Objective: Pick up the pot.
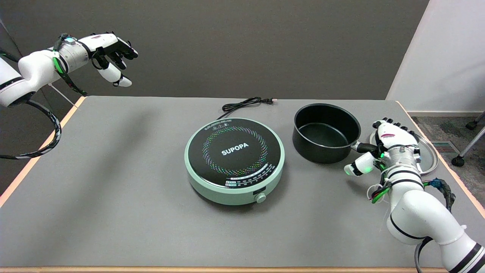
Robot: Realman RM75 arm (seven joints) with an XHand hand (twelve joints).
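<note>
Even, soft overhead light, faint shadows on the table (113,159), sharp focus, no glare.

The brand "SUPOPA" stands in white on the induction cooker's (234,159) black top.

The induction cooktop (234,160) is sitting near the middle of the table (113,182), with its power cord (245,103) lying behind it toward the far edge. The pot (325,132) is standing on the table just right of the cooktop, its handle (364,147) pointing right. The right hand (386,148) is sitting over that handle. The lid (427,154) is lying right of the pot, partly hidden behind the hand.
</note>
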